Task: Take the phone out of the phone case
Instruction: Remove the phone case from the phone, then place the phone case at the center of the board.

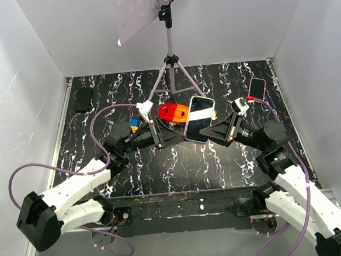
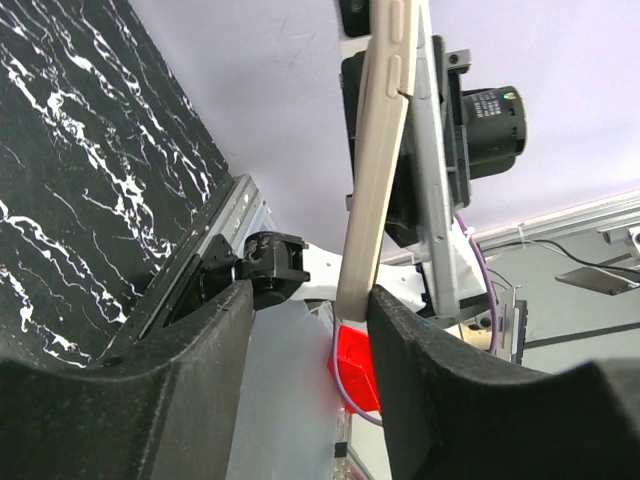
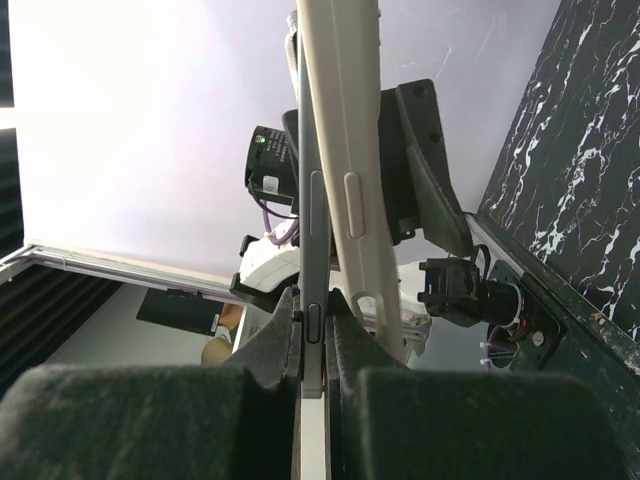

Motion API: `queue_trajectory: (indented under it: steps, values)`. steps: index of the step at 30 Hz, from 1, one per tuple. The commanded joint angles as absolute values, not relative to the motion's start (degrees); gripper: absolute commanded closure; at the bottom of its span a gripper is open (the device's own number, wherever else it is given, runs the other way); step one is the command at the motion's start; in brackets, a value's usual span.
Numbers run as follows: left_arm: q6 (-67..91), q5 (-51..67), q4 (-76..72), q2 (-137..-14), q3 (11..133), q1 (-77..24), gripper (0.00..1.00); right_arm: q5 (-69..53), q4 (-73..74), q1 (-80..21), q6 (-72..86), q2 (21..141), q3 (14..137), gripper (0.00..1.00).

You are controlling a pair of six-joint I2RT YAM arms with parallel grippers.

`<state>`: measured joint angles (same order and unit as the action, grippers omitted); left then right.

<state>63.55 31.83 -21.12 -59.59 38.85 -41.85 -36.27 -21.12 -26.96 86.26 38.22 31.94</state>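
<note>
The phone [image 1: 201, 111] hangs in mid-air between both arms over the middle of the table. Its thin grey edge [image 3: 312, 250] with a side button sits clamped between the pads of my right gripper [image 3: 313, 305], which is shut on it. The cream phone case [image 3: 352, 150] is peeled away from the phone at an angle. In the left wrist view the case [image 2: 378, 190] stands in front of the grey phone [image 2: 436, 190]. Its lower end leans against the inner face of one finger [image 2: 400, 340]. My left gripper [image 2: 310, 295] is open, with a wide gap beside the case.
A tripod [image 1: 170, 63] with a white panel stands at the back centre, an orange-red object [image 1: 173, 112] at its foot. A pink phone [image 1: 256, 88] lies back right, a dark flat object [image 1: 83, 99] back left, a small blue and yellow block [image 1: 134, 123] near the left arm. White walls enclose the table.
</note>
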Motion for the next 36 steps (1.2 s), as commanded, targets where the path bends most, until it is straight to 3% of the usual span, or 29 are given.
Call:
queue_trajectory:
  steps: [1,13,16,20,26,33,36]
  values:
    - [64.34,32.96,-22.06,-62.83,41.48,-42.89,0.55,-37.35,-29.0,-26.89,87.28,37.53,32.26,0.99]
    - [63.46,35.33,-20.92,-68.55,47.2,-43.24,0.76,-37.62,-26.02,-26.89,85.52,38.5,32.43,0.99]
    - [62.67,35.07,-19.87,-68.73,47.55,-43.07,0.84,-37.62,-24.88,-26.89,84.82,38.58,32.52,0.99]
    - [58.55,30.34,-7.16,-67.85,50.09,-43.07,1.0,-37.44,-23.65,-26.89,84.11,38.58,32.61,0.99]
    - [52.83,19.43,16.15,-66.8,54.05,-40.88,1.0,-36.92,-19.96,-26.89,82.0,37.71,33.31,0.99]
    - [45.9,13.28,31.71,-59.51,51.59,-27.18,1.0,-35.51,-13.46,-26.81,77.88,35.16,34.28,0.99]
    - [37.39,3.56,39.17,-58.53,55.79,-22.95,1.0,-35.33,-10.56,-26.72,76.03,34.8,35.24,0.99]
